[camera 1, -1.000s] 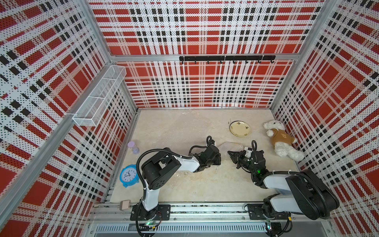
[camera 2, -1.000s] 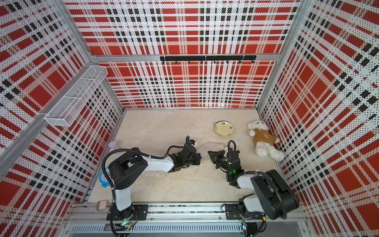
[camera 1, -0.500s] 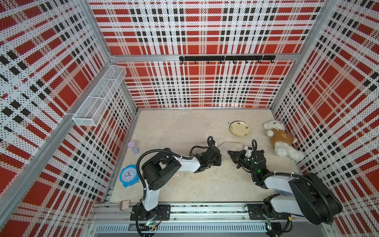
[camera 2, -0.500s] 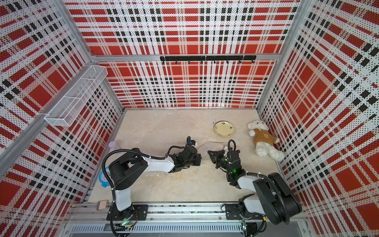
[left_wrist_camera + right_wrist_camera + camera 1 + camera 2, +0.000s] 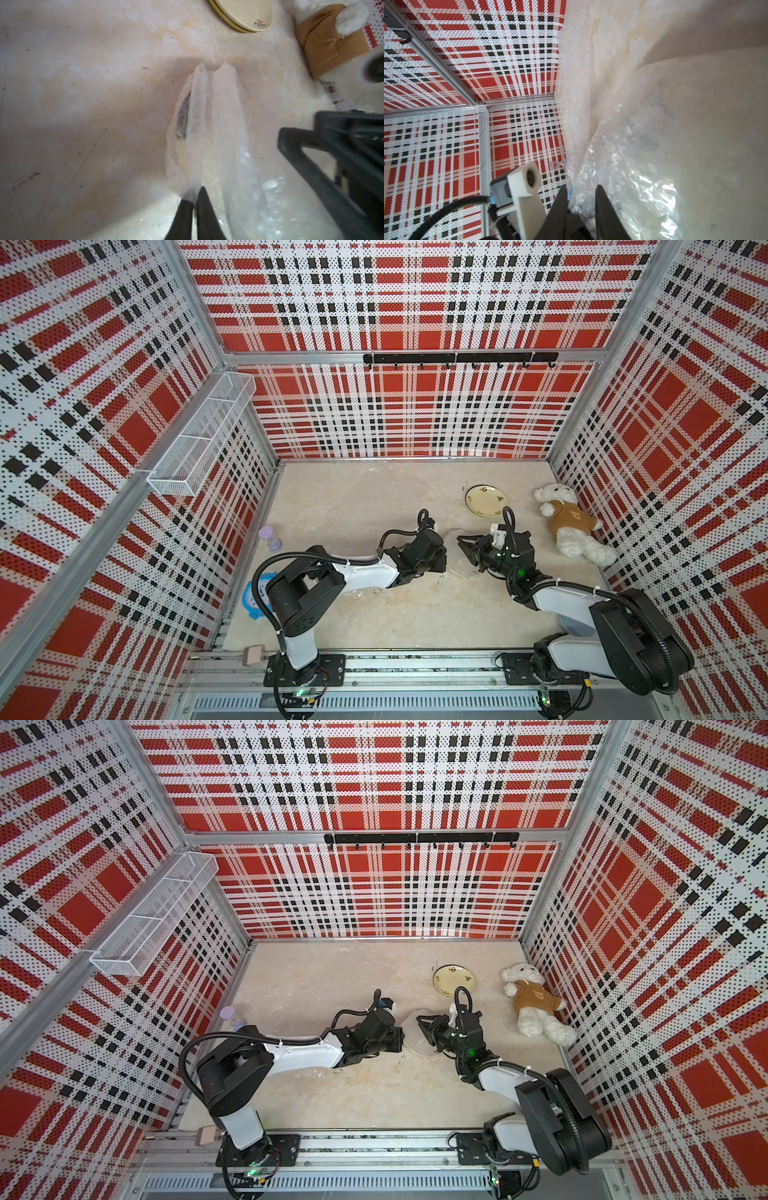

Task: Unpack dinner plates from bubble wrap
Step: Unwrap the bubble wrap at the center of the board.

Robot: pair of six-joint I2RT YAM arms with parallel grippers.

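Left pincer (image 5: 195,196) is pinching the bubble wrap (image 5: 224,124), right pincer (image 5: 581,188) narrowly parted around it; peeling seems midway, next likely needing a regrip.

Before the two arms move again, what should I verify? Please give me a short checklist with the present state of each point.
1. Hold of the left fingers on the bubble wrap: ok, a fold is pinched.
2. Hold of the right fingers: cannot tell; they stand apart, wrap between them.
3. A plate inside this wrap: cannot tell.
4. Unwrapped dinner plate apart from both pairs of fingers: ok.
5. Teddy bear apart from the fingers: ok.
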